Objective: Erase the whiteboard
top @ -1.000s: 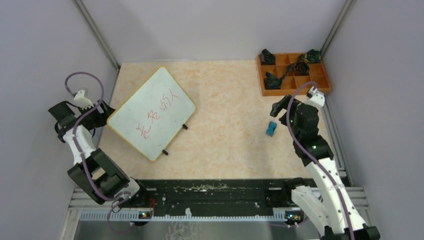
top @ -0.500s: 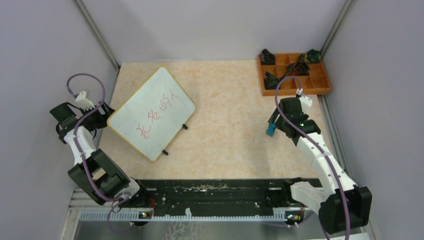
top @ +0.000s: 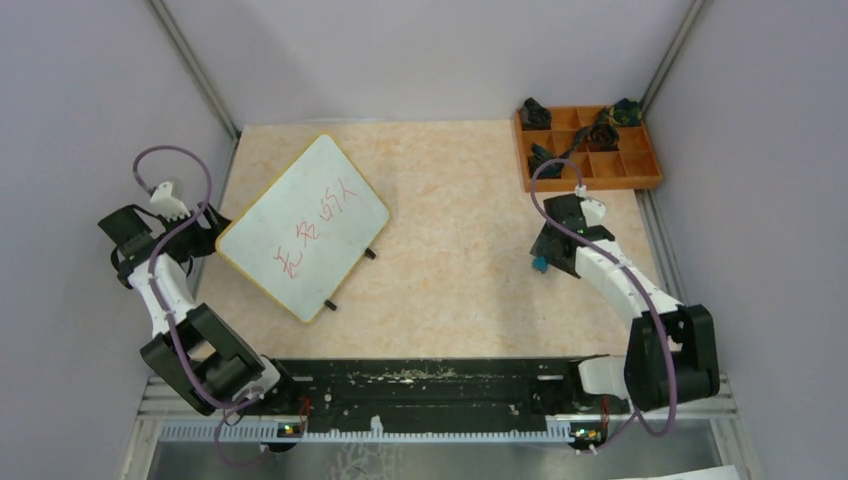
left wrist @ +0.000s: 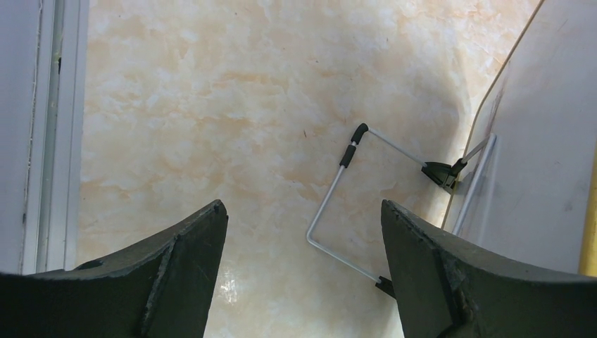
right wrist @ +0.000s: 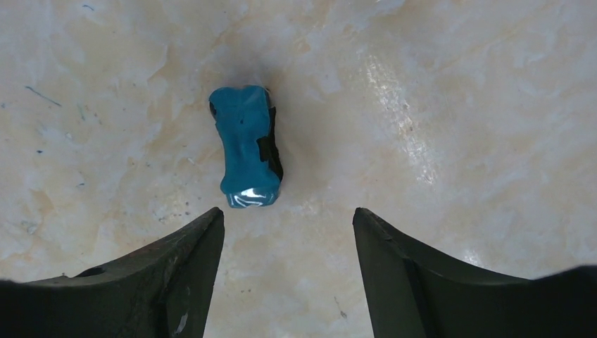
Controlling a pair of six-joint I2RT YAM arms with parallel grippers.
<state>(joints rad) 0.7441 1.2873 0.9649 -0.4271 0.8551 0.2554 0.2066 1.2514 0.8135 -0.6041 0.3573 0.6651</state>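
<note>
Whiteboard: the whiteboard (top: 303, 226) sits on the left half of the table (top: 450, 220), turned cornerwise, with its small black feet toward the near right
Writing: red handwriting (top: 310, 235) runs across the middle of the board's face
Board from the left wrist: its pale underside (left wrist: 542, 141) and yellow edge fill the right side of that view, raised off the table on a thin wire stand (left wrist: 331, 211) whose bent end rests on the table
Left tool: the left tool (left wrist: 303, 211) is spread wide with nothing between its fingers, just beside the board's left corner (top: 200, 225); whether it touches the board cannot be told
Right tool: the right tool (right wrist: 287, 215) is spread wide and empty, low over the right half of the table (top: 545, 255)
Blue block: a small blue block (right wrist: 246, 146) lies flat on the table just ahead of the right tool's left finger, not between the fingers and apart from both (top: 540, 264)
Tray: an orange-brown compartment tray (top: 640, 180) stands at the far right corner with dark items in several cells, well apart from the board
</note>
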